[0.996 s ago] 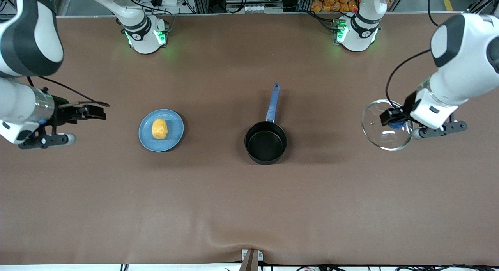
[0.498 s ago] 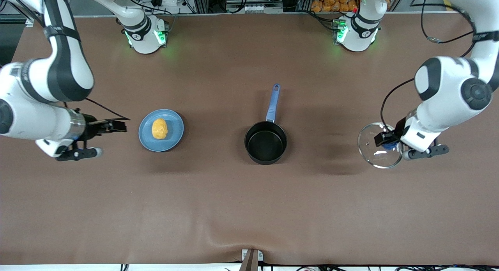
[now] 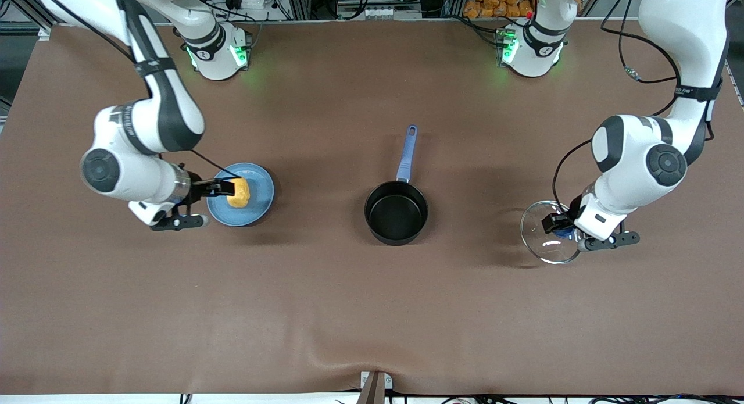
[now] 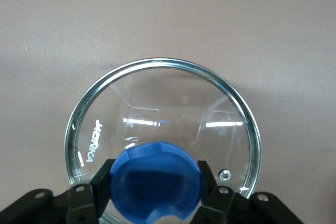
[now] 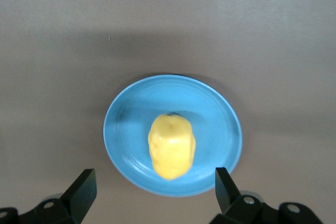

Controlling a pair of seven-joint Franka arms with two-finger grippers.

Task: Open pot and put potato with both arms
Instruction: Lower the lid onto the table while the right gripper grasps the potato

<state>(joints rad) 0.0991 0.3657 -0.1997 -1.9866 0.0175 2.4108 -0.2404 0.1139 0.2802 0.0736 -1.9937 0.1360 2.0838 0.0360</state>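
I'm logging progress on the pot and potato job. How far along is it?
Done: the pot stands open and empty. In hand: the left gripper is shut on the knob of the lid, over the left arm's end of the table; the right gripper hangs open over the potato on its plate. Left: grasp the potato and drop it in the pot.

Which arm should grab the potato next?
Right. Its claw is open over the blue plate, not yet around the potato. The left claw is shut on the lid's knob at the left arm's end of the table.
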